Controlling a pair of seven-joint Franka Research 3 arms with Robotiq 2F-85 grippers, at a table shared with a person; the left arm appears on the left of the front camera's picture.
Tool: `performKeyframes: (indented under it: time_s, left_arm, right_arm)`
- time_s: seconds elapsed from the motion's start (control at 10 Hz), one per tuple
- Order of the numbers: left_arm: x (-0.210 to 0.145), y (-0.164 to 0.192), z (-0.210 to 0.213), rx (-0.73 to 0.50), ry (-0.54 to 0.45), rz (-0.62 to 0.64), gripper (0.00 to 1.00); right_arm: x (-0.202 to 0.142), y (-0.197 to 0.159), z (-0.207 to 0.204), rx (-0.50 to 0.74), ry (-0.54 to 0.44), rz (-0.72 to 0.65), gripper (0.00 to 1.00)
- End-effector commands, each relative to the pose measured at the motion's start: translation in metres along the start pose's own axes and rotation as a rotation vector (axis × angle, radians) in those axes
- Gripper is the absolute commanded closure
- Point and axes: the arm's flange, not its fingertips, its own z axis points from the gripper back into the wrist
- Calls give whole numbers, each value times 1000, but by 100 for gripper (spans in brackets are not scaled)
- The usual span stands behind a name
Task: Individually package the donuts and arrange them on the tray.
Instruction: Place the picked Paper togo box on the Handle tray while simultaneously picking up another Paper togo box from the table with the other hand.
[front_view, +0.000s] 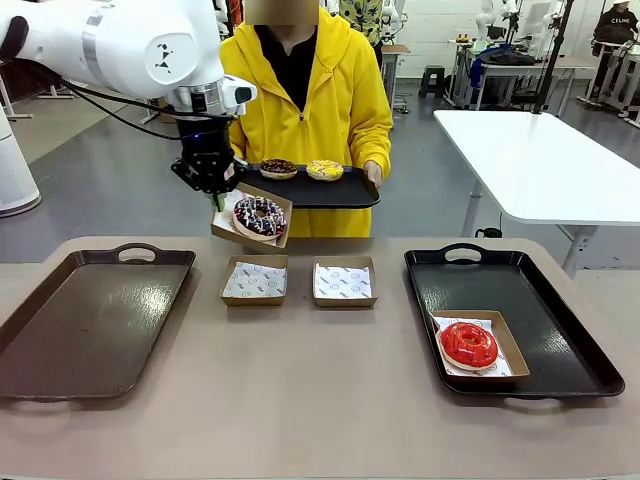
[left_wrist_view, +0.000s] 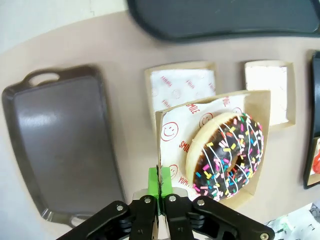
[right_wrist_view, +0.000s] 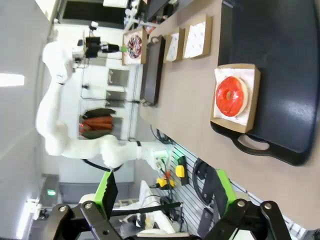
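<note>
My left gripper (front_view: 217, 201) (left_wrist_view: 159, 186) is shut on the rim of a cardboard box (front_view: 225, 228) (left_wrist_view: 262, 110) that holds the chocolate donut with coloured sprinkles (front_view: 260, 216) (left_wrist_view: 227, 156). The box hangs tilted above the table. A person holds a black tray (front_view: 330, 193) bearing a plain dark chocolate donut (front_view: 278, 168) and a yellow sprinkled donut (front_view: 324, 169). The red donut (front_view: 468, 344) (right_wrist_view: 231, 96) sits boxed on the right black tray (front_view: 540, 300) (right_wrist_view: 285, 60). My right gripper (right_wrist_view: 162, 192) stands open, raised off beyond that tray.
Two empty paper-lined boxes (front_view: 254, 280) (front_view: 343, 282) lie mid-table. A brown tray (front_view: 80, 320) (left_wrist_view: 65, 150) lies at the left. A white table (front_view: 540, 160) stands behind at the right.
</note>
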Motion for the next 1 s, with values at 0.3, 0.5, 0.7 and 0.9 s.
performKeyframes:
  time_s: [0.3,0.5,0.7,0.9]
  left_arm:
    - [-67,106,14,-44,124,-8,99]
    - [-81,141,9,-37,122,12,99]
    - [-95,163,0,-24,129,29,99]
    - [-100,174,-11,-15,138,77,99]
  right_arm:
    - [75,74,-122,-320,113,41,0]
    - [98,85,-168,-399,152,59,0]
    - [106,90,-205,-448,160,80,0]
    - [108,86,-219,-428,174,76,0]
